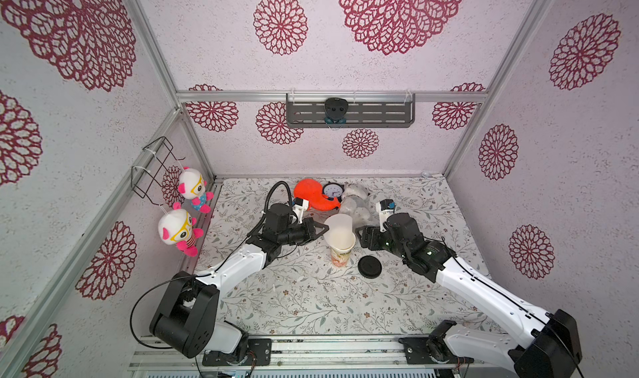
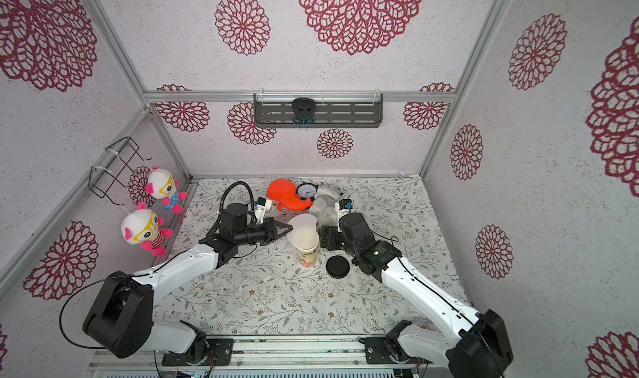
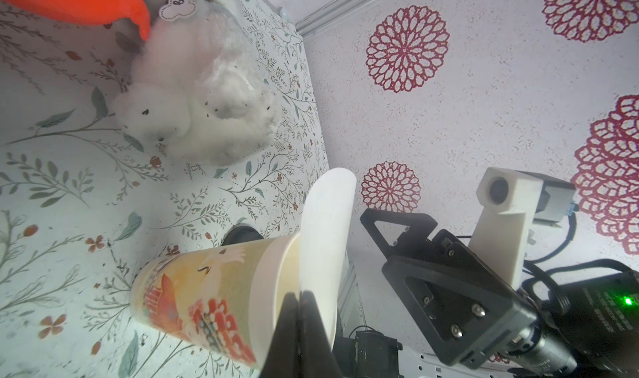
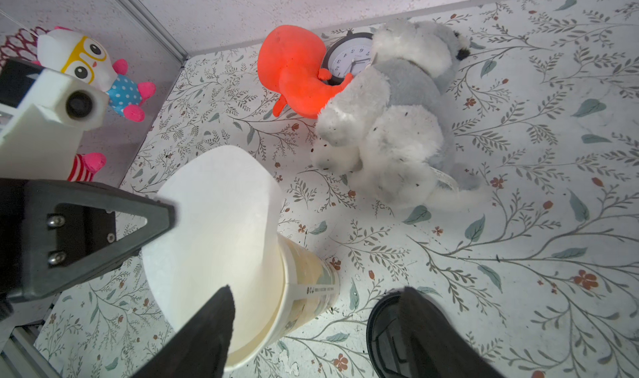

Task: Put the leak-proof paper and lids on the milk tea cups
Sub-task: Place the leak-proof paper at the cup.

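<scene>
The cream-white milk tea cup (image 1: 341, 255) (image 2: 307, 253) with an orange-red print stands upright mid-table. The leak-proof paper (image 1: 339, 224) (image 2: 303, 224) leans tilted over its mouth, its lower edge at the rim and its upper edge raised toward the back. My left gripper (image 1: 324, 228) (image 3: 300, 295) is shut on the paper's (image 3: 328, 227) left edge, just beside the cup's (image 3: 207, 289) rim. To the cup's right, my right gripper (image 1: 359, 237) (image 4: 316, 291) stands open and holds nothing. One fingertip lies before the paper (image 4: 214, 220) and cup (image 4: 307, 283), the other over the lid.
A black round lid (image 1: 369, 266) (image 4: 383, 331) lies flat right of the cup, under the right arm. Behind the cup sit an orange plush toy (image 1: 311, 196), a small clock (image 1: 332, 190) and a white-grey plush dog (image 1: 356, 205). Two dolls (image 1: 178, 232) hang on the left wall.
</scene>
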Action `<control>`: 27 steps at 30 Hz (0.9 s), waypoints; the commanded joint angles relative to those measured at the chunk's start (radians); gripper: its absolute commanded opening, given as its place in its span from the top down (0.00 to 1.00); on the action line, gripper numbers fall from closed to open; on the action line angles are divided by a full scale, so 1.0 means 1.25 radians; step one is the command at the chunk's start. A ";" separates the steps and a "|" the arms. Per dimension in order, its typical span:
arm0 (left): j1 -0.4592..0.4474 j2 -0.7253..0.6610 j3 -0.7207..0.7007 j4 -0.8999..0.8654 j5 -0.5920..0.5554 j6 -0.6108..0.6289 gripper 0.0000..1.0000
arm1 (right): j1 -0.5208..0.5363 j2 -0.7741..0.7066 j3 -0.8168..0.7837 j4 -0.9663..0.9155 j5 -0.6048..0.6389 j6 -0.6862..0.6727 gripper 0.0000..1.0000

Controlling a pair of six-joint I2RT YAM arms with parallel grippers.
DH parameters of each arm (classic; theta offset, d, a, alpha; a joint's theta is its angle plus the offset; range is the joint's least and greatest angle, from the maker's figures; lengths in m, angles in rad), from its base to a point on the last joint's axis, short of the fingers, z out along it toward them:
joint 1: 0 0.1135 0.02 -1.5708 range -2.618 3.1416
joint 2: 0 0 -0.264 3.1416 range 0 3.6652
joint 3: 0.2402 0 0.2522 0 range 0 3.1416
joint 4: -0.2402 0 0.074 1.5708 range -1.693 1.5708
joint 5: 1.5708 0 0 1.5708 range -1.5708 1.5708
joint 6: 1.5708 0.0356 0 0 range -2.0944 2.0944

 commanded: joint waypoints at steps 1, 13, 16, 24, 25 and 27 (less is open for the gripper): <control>0.006 -0.007 -0.002 0.010 0.000 -0.003 1.00 | -0.004 0.002 0.022 0.008 0.015 -0.010 0.20; 0.033 -0.012 -0.020 -0.011 -0.011 0.006 1.00 | -0.004 0.018 0.022 0.012 0.017 -0.010 0.11; 0.032 -0.009 -0.014 -0.012 -0.001 0.006 1.00 | -0.004 0.017 0.020 0.014 0.018 -0.010 0.09; 0.004 0.000 0.007 -0.026 0.029 0.015 1.00 | -0.004 0.017 0.015 0.019 0.017 -0.011 0.04; 0.004 0.000 0.007 -0.026 0.035 0.017 1.00 | -0.004 0.016 0.015 0.019 0.016 -0.011 0.03; 0.004 -0.007 0.002 -0.027 0.033 0.017 1.00 | -0.004 0.014 0.013 0.020 0.015 -0.012 0.02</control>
